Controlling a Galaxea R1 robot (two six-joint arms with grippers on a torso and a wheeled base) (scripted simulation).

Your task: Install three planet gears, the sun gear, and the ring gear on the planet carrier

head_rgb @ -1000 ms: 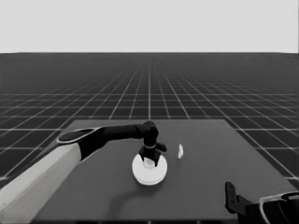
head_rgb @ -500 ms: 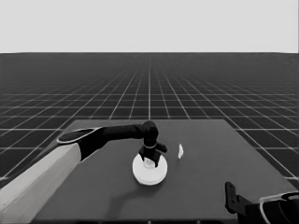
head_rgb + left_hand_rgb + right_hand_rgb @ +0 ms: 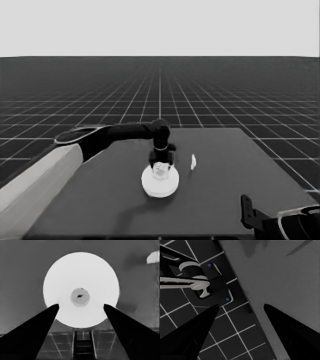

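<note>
The dark table [image 3: 100,200] is seen spanning the lower half of the head view, and the left arm [image 3: 45,185] is stretched across it from the left edge toward the middle. Near the table's middle the larger round part [image 3: 159,183] is found lying flat, a white disc with a small central hole; nothing of the smaller round part or the gears is visible beneath or around it. The left gripper [image 3: 161,169] is held directly above this disc, pointing down at it. In the left wrist view the larger round part [image 3: 80,290] is centred between the two fingers [image 3: 37,325], which are spread wide apart with their tips at the disc's rim on either side, clamped on nothing. The right gripper [image 3: 240,306] is parked at the table's near right corner, its fingers apart and empty. A thin white piece [image 3: 193,161] is seen just to the right of the disc, apart from it.
</note>
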